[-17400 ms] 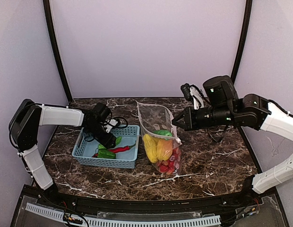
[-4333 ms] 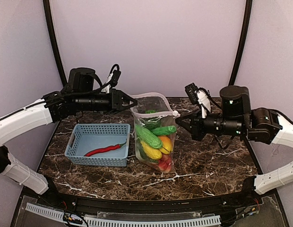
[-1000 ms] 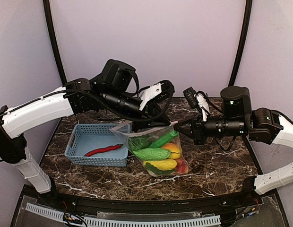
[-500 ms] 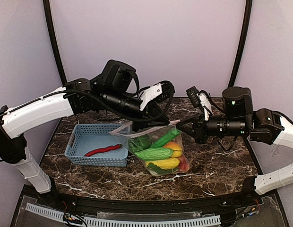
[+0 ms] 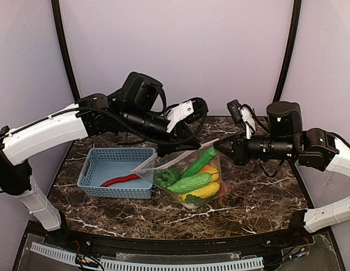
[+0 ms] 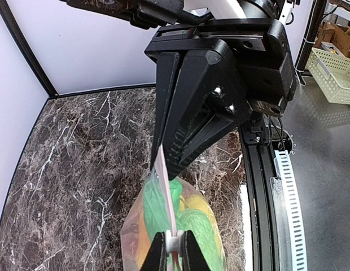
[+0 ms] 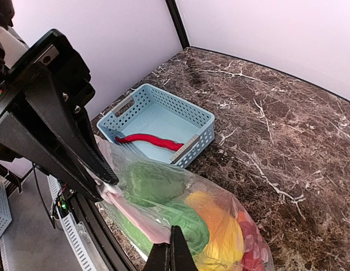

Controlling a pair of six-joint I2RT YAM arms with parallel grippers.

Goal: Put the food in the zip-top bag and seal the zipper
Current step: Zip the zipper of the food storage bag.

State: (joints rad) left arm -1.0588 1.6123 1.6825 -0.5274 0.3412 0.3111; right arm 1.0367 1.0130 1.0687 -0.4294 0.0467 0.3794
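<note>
Top view, left arm: it reaches in from the left, above the basket [image 5: 89, 169], with the forearm sloping up to the right. The left pincer [image 5: 163, 149] is clenched on the left end of the zip-top bag's [image 5: 186, 169] mouth edge.
Top view, right arm: forearm about level, pointing left. The right pincer [image 5: 220, 144] is clamped on the right end of the same edge.
Top view, bag: slung between the two pincers, with the food [image 5: 193, 182] (green cucumbers, yellow and orange pieces) bunched low. Whether its lowest corner rests on the surface [image 5: 254, 192] cannot be told.
Top view, basket: just left of the bag, holding one red chili [image 5: 125, 179].
Left wrist view, pincers: the left pincer [image 6: 170, 248] is pressed together on the zipper [image 6: 166, 197], a thin pale strip running up to the right pincer [image 6: 162, 161]. Its fingers are cut off by the frame's lower edge.
Left wrist view, bag: it hangs below the strip, contents blurred green and yellow.
Right wrist view, pincers: the right pincer [image 7: 170, 251] is closed on the bag [image 7: 220, 226], mostly cut off at the bottom. The left pincer [image 7: 104, 178] grips the far end.
Right wrist view, zipper: sealed or not — cannot tell.
</note>
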